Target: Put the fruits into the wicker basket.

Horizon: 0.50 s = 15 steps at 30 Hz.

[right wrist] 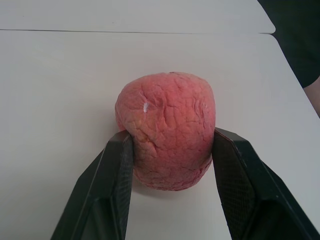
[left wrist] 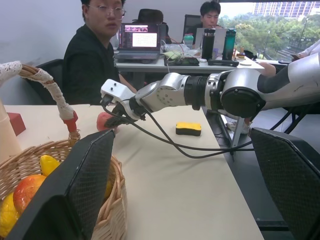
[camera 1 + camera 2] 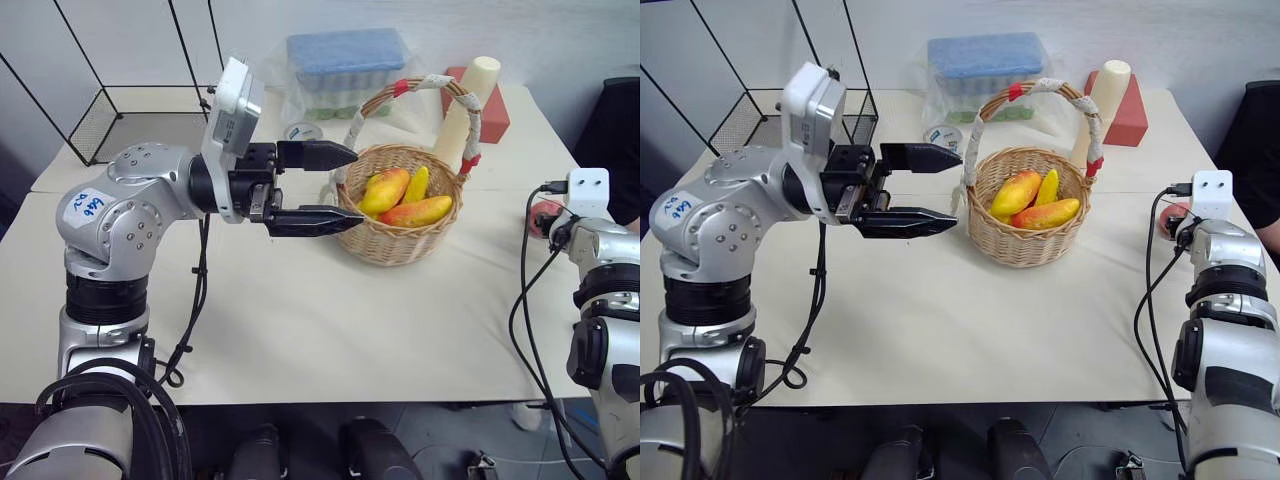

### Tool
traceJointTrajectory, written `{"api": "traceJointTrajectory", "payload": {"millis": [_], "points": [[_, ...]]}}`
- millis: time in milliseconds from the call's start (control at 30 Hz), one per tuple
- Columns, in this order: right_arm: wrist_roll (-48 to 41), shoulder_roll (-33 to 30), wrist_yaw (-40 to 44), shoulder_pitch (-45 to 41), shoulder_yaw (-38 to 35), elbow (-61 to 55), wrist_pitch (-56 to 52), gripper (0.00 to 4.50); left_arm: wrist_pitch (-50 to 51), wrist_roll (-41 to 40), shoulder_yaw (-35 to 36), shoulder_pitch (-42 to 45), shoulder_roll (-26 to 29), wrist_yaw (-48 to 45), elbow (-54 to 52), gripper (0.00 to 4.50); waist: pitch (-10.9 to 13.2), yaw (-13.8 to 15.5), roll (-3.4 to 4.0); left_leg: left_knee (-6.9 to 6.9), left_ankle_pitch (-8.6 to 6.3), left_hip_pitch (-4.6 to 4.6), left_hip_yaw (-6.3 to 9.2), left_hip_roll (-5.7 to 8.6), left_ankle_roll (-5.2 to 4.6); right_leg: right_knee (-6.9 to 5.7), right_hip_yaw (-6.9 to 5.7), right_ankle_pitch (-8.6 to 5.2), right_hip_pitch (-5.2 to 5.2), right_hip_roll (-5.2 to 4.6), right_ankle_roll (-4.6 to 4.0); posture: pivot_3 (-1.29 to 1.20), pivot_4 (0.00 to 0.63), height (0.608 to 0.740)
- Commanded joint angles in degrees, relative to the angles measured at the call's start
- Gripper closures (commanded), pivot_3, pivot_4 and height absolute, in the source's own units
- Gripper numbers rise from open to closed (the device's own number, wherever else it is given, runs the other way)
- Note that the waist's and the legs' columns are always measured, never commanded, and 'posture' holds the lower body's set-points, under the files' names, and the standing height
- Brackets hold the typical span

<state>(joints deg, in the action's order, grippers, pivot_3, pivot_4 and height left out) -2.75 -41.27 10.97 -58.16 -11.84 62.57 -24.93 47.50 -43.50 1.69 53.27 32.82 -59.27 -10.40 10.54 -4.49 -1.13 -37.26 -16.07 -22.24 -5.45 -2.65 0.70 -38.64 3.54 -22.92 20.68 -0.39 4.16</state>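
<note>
Left end effector (image 3: 338, 187): it hangs above the surface, just beside the wicker basket on the robot's left side; the two black fingers (image 3: 315, 154) are spread wide and there is nothing between them.
Right end effector (image 1: 170, 150): it is low over the surface at the robot's right side; the two fingers (image 1: 117, 165) stand on both sides of the peach and their inner faces touch it. The peach sits on the surface.
Peach (image 1: 167, 127): round, pink-red, with a wrinkled skin; it is on the white surface near the right edge, well apart from the basket.
Wicker basket (image 3: 1025, 245): round, tan, woven; it stands upright near the middle of the surface. Its tall arched handle (image 3: 1040, 88) is wrapped with white cloth and has red tape at some places.
Fruits in basket: two long yellow-to-red mangoes (image 3: 385, 190) lie inside, and a yellow piece (image 3: 417, 183) stands between them.
Sponge (image 2: 188, 128): yellow with a black underside; in the left wrist view it lies on the surface below the right arm.
Surface (image 3: 300, 320): white, made of several tables pushed together.
Behind the basket: a clear box with a blue lid (image 3: 345, 60), a cream cylinder (image 3: 465, 105) that leans, a red block (image 3: 492, 115), and a black wire cage (image 3: 140, 115) at the far left corner.
Person (image 2: 92, 60): sits in a dark shirt at the far side of the surface.
</note>
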Motion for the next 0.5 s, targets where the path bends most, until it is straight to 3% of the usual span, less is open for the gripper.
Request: {"api": "traceJointTrajectory", "payload": {"millis": [33,167,267,400,500], "points": [[-0.03,-1.91,1.35,0.66,-0.15,-5.41,0.56,2.61,-0.16,-1.52,1.89,0.05,0.69,0.49,-1.38,0.0,0.0,-0.06,0.0,0.0,0.0,0.0,0.0,0.0,0.0,0.0,0.0,0.0,0.0,0.0,0.0,0.0,0.15,0.74],[-4.8,-1.59,5.31,7.88,-3.62,-27.68,0.69,2.61,1.14,-1.75,3.16,-1.05,1.46,1.68,-0.48,0.0,0.04,-0.01,0.07,0.03,0.0,-0.06,0.0,0.0,0.0,0.01,0.0,0.0,0.04,0.0,0.0,0.0,0.15,0.74],[-18.8,-1.92,13.79,19.33,-9.01,-57.06,-15.6,2.61,0.4,0.39,3.88,-4.35,4.49,1.55,1.05,0.0,0.09,-0.09,0.19,0.1,-0.01,-0.15,0.04,-0.04,0.03,-0.14,-0.02,0.0,0.14,0.04,0.01,0.0,0.15,0.74],[-31.36,-4.58,18.64,29.28,-13.5,-79.37,-29.56,2.61,0.03,0.85,4.31,-5.75,7.2,1.03,2.65,0.0,0.12,0.47,0.12,0.09,-0.01,-0.17,0.18,-0.17,0.14,-0.14,-0.09,0.0,0.13,0.15,0.0,0.0,0.15,0.74],[-42.48,-3.39,18.0,30.69,-16.98,-89.28,-38.52,2.61,-1.63,2.69,3.4,-5.63,7.92,0.61,5.27,0.0,0.13,0.71,0.12,-0.01,-0.03,-0.12,0.15,-0.07,0.08,0.03,-0.06,0.0,0.02,0.01,0.0,0.0,0.15,0.74]]}}
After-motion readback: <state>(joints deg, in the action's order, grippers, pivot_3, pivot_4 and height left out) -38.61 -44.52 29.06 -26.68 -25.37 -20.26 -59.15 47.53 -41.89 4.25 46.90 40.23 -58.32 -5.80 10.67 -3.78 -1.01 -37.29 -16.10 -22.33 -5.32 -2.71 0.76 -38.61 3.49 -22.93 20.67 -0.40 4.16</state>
